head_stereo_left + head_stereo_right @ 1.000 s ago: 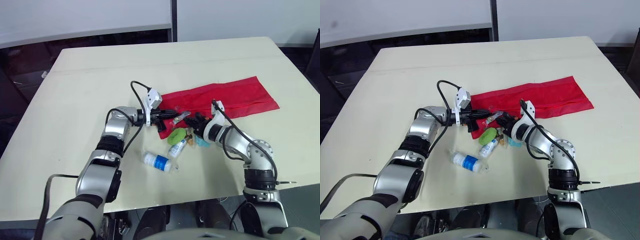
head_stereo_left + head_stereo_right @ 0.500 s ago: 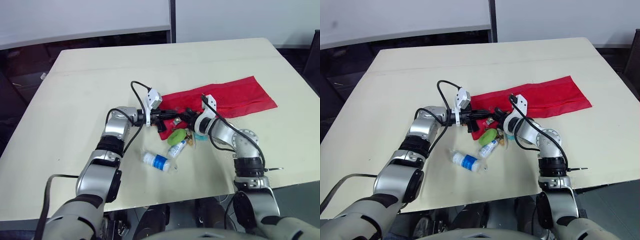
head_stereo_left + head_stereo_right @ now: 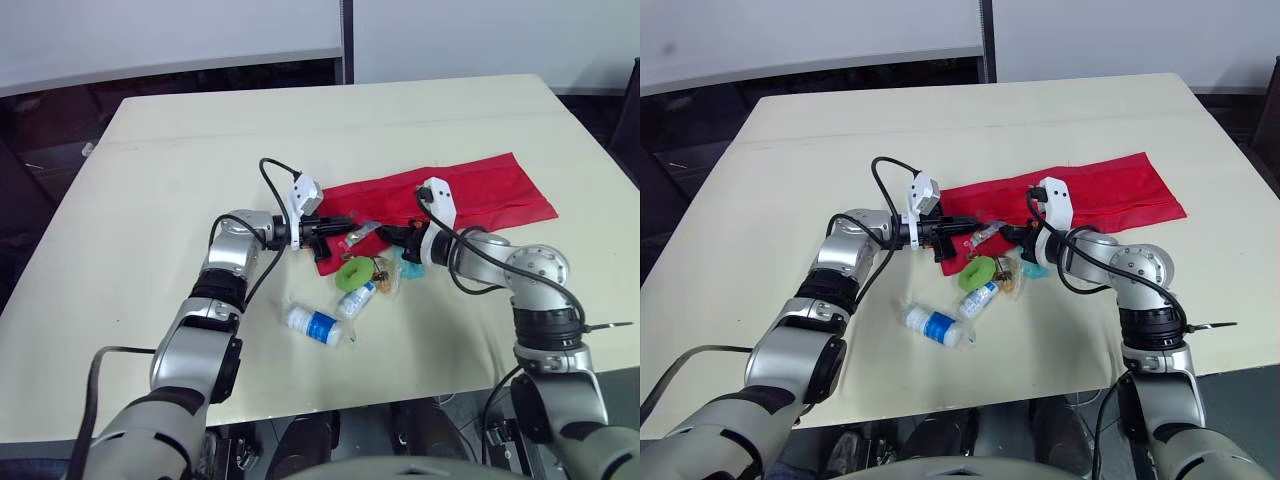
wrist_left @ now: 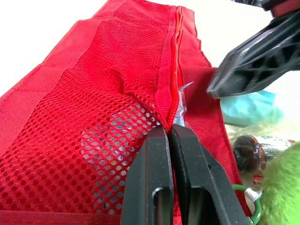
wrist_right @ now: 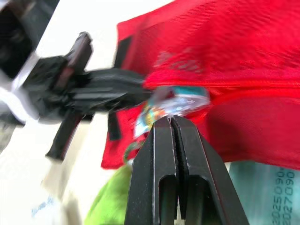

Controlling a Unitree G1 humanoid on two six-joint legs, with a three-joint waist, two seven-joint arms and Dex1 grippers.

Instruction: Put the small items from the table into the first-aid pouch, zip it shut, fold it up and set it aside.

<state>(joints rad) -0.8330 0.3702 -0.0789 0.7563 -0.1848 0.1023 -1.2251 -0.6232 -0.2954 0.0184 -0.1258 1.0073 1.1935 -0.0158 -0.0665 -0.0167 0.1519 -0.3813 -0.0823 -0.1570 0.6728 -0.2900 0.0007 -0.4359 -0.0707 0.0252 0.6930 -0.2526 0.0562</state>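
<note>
The red mesh first-aid pouch [image 3: 470,190] lies flat on the pale table [image 3: 150,180], running from the middle out to the robot's right. At the pouch's left end the left gripper [image 4: 168,133] has its jaws pressed together on the fabric edge right beside the zip [image 4: 176,61]. The right gripper [image 5: 171,121], close beside it, has its jaws closed just short of a small printed sachet [image 5: 180,101], which sits at the zip line (whether it is partly inside is hard to tell). The left gripper's black fingers lie across the pouch mouth just beyond the sachet.

Loose things crowd the table just in front of that end:
- a green item [image 3: 351,272]
- a small bottle [image 3: 356,299] touching it
- a teal packet [image 3: 411,267] under the right wrist
- a blue-labelled bottle [image 3: 316,324] lying apart, nearer the robot
</note>
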